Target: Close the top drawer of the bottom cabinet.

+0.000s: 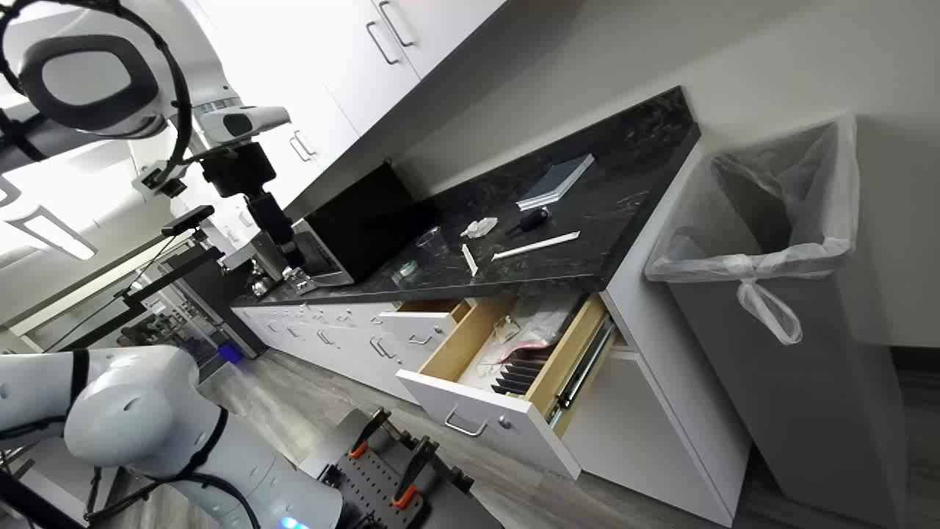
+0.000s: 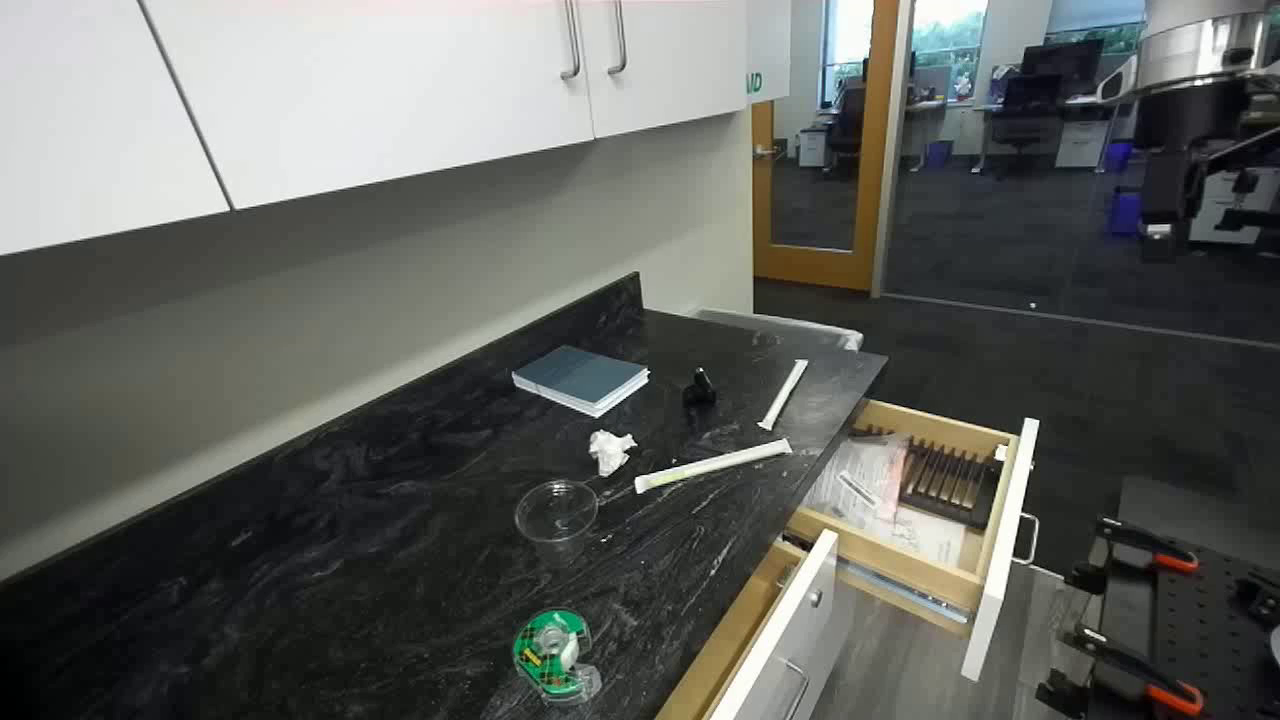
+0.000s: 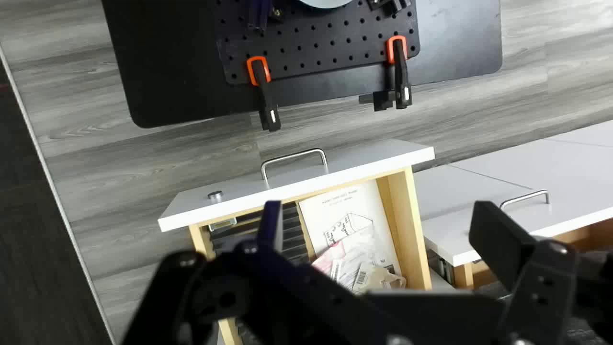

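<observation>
The top drawer (image 1: 490, 420) of the white bottom cabinet (image 1: 664, 433) is pulled far out. It has a flat white front with a bar handle and pale wood sides. It also shows open in an exterior view (image 2: 1003, 550) and in the wrist view (image 3: 297, 184). A black slotted organizer, a paper sheet and plastic bags lie inside. A neighbouring drawer (image 2: 780, 650) is also partly open. My gripper (image 3: 379, 225) is open and empty, seen over the drawer in the wrist view. It hangs in the air, apart from the drawer, in both exterior views (image 1: 283, 231) (image 2: 1165, 215).
The dark countertop (image 2: 380, 520) bears a notebook (image 2: 582, 378), a clear cup (image 2: 556, 512), a tape dispenser (image 2: 553, 655) and wrapped straws. A lined grey bin (image 1: 793, 353) stands beside the cabinet. A black clamped plate (image 3: 321, 43) faces the drawer. Wall cabinets (image 2: 380, 90) hang above.
</observation>
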`<state>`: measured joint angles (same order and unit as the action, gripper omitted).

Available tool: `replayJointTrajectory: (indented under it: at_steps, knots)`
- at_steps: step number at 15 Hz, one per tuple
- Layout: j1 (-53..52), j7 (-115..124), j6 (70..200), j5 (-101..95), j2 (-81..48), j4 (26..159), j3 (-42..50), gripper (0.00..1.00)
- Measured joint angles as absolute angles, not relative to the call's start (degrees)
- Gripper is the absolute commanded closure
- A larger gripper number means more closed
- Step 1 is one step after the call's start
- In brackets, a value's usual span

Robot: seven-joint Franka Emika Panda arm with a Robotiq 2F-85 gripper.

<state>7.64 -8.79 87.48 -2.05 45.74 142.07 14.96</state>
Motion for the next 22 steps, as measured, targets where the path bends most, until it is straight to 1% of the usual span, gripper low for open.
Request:
replayJointTrajectory:
  at_steps: [13,18,22]
  knots:
    - [8.0,-8.1,88.2,-2.1,45.7,142.1,15.0,0.0]
    - [14.6,-0.9,95.4,-2.4,45.8,144.9,15.2,0.0]
    - [21.6,3.5,103.8,-5.4,45.7,152.0,17.4,0.0]
